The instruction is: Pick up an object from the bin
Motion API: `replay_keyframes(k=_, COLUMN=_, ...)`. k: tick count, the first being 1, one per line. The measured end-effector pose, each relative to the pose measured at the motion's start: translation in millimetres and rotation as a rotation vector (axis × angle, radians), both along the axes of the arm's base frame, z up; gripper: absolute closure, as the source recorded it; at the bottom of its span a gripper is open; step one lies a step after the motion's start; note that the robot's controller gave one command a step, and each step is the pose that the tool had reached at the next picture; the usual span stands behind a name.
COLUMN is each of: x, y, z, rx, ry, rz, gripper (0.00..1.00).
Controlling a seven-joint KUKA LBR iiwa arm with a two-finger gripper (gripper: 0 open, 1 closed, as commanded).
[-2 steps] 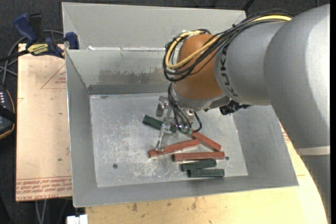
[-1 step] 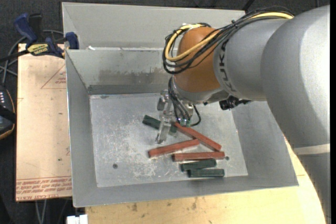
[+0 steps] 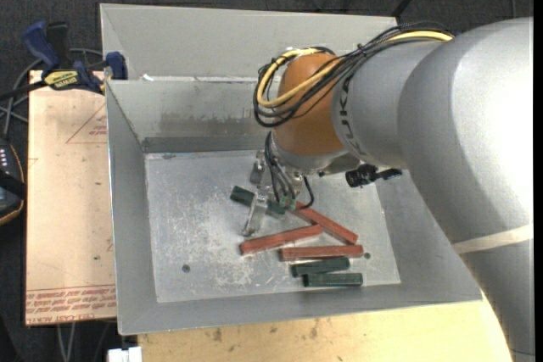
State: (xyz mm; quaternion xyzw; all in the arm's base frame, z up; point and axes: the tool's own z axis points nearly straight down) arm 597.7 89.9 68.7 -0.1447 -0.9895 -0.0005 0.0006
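The tool point(image 3: 265, 203) sits low in the bin point(image 3: 187, 225), whether apart or together impossible to tell, red-brown sticks point(image 3: 288, 242) just beside it, probably its target.

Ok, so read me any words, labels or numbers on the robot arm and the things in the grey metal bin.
Silver arm: dark lettering beside the orange wrist cover, partly behind yellow and black cables, too blurred to read.
Reddish-brown flat sticks and dark green blocks on the grey metal bin's floor: no markings that can be made out.
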Motion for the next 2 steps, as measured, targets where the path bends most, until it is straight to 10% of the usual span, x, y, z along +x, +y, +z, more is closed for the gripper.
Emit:
replay_keyframes(k=1, x=0.5, y=0.3, z=0.2, rx=0.000, ry=-0.002, rz=0.002, gripper=0.00)
replay_keyframes(k=2, x=1.4, y=0.6, z=1.7, rx=0.000, ry=-0.005, rz=0.002, gripper=1.00)
